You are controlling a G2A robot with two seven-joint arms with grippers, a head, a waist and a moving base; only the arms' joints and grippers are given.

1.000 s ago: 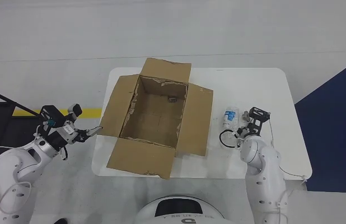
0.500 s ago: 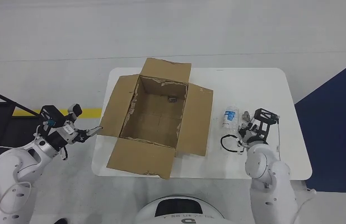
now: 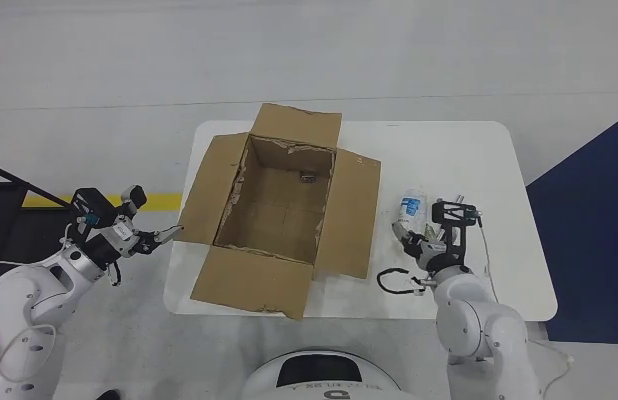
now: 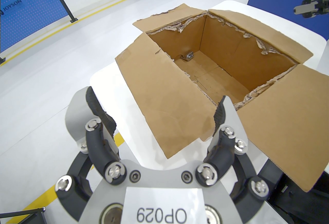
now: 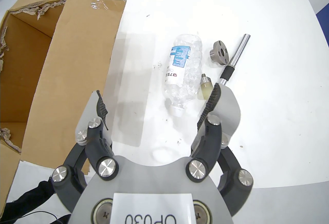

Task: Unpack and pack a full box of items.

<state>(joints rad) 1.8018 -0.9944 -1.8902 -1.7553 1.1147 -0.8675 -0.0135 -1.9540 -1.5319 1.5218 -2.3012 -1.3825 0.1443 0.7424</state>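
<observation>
An open cardboard box (image 3: 279, 210) stands on the left half of the white table (image 3: 439, 150), flaps spread; a small metal part (image 3: 309, 179) lies on its floor by the far wall (image 4: 189, 55). A clear plastic bottle (image 5: 183, 68) lies on its side to the right of the box (image 3: 409, 208). My right gripper (image 5: 157, 103) hangs open just short of the bottle's cap (image 3: 426, 237), holding nothing. My left gripper (image 4: 156, 104) is open and empty off the table's left edge (image 3: 159, 238), facing the box (image 4: 218, 68).
Beside the bottle lie a small pale vial (image 5: 206, 86), a round metal flange (image 5: 218, 52) and a steel rod with a black grip (image 5: 236, 55). A black cable loop (image 3: 389, 280) hangs by the right wrist. Bare table surface stretches right of these items.
My right arm has risen and shifted left, toward the bottle; its cable loop swung with it. The left arm has kept still.
</observation>
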